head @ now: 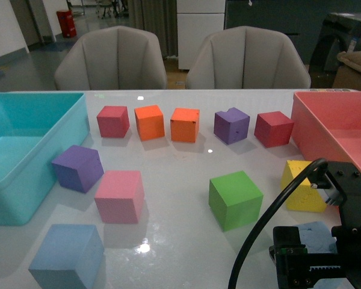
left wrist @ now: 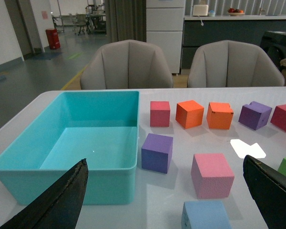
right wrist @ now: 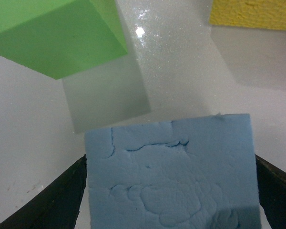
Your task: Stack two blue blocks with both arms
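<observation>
One sky-blue block (head: 67,255) sits on the white table at the near left; it also shows low in the left wrist view (left wrist: 205,215). The second sky-blue block (head: 316,236) lies at the near right, partly hidden by my right arm. In the right wrist view it (right wrist: 169,171) fills the space between the open fingers (right wrist: 52,198), close on both sides. My right gripper (right wrist: 169,200) is open around it. My left gripper (left wrist: 167,200) is open and empty, above the table on the near side of the near-left blue block; the left arm is not in the front view.
A turquoise bin (head: 24,156) stands at the left, a pink tray (head: 340,129) at the right. Red, orange, purple, pink (head: 119,195), green (head: 235,199) and yellow (head: 304,185) cubes are spread over the table. Two grey chairs stand behind.
</observation>
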### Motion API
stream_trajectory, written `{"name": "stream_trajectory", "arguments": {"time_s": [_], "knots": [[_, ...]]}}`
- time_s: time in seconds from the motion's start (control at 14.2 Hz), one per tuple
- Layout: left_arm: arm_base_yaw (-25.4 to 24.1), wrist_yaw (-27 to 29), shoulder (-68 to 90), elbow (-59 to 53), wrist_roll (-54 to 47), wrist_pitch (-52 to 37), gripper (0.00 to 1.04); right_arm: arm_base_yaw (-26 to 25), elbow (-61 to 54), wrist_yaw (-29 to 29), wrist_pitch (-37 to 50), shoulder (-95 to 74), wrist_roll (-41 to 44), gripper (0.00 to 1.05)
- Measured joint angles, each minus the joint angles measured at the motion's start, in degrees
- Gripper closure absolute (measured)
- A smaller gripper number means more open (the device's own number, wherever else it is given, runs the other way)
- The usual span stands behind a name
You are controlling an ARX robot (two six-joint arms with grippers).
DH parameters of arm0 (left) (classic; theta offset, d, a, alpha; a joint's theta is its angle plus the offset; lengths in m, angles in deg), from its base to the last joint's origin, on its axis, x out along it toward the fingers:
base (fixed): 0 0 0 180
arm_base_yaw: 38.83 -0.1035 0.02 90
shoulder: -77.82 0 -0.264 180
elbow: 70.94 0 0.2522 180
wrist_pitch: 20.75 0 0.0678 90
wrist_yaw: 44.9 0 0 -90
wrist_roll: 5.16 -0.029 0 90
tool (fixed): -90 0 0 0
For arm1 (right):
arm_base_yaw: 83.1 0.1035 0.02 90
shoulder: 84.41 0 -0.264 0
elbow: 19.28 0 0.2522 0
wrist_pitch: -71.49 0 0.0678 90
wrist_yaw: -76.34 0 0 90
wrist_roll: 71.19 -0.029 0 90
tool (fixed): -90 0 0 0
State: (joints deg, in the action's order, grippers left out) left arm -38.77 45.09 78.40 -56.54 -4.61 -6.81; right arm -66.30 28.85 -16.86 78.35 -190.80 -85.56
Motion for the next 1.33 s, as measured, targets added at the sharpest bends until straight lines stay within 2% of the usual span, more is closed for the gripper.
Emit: {"name": "stream_trajectory", "arguments": {"time_s": [0.14, 0.28, 0.35, 0.42, 0.63, 0.77, 0.91, 1.05, 1.19, 1.33], "knots": [[0.0, 0.0, 0.0, 0.0, 0.0, 0.0, 0.07, -0.09, -0.07, 1.55, 1.81, -1.14, 0.24, 0.1], [0.0, 0.0, 0.0, 0.0, 0.0, 0.0, 0.07, -0.02, -1.27, 3.28, 2.34, 1.14, 2.03, 0.42], [0.0, 0.0, 0.0, 0.0, 0.02, 0.0, 0.07, 0.04, -1.75, 4.15, 2.36, 2.45, 2.84, 0.49], [0.0, 0.0, 0.0, 0.0, 0.0, 0.0, 0.07, 0.09, -2.51, 4.94, 2.23, 3.89, 3.37, 0.52], [0.0, 0.02, 0.0, 0.0, 0.0, 0.0, 0.07, 0.92, -4.46, 6.21, -0.55, 12.66, 3.54, 0.54], [0.0, 0.02, 0.0, 0.0, 0.02, 0.0, 0.07, 1.49, -0.42, 6.49, -3.1, 16.35, 4.68, 0.54], [0.0, 0.0, 0.0, 0.0, 0.0, 0.0, 0.07, 2.43, 11.04, 5.35, -7.08, 9.97, 5.25, 0.55], [0.0, 0.0, 0.0, 0.0, 0.0, 0.0, 0.07, 5.62, 30.45, 3.63, -15.15, -3.3, 6.97, 0.55], [0.0, 0.0, 0.0, 0.0, 0.0, 0.0, 0.07, 7.26, 43.28, 1.09, -19.5, -11.65, 9.64, 0.55], [0.0, 0.0, 0.0, 0.0, 0.0, 0.0, 0.07, 7.67, 50.64, -1.38, -22.56, -17.51, 12.31, 0.55]]}}
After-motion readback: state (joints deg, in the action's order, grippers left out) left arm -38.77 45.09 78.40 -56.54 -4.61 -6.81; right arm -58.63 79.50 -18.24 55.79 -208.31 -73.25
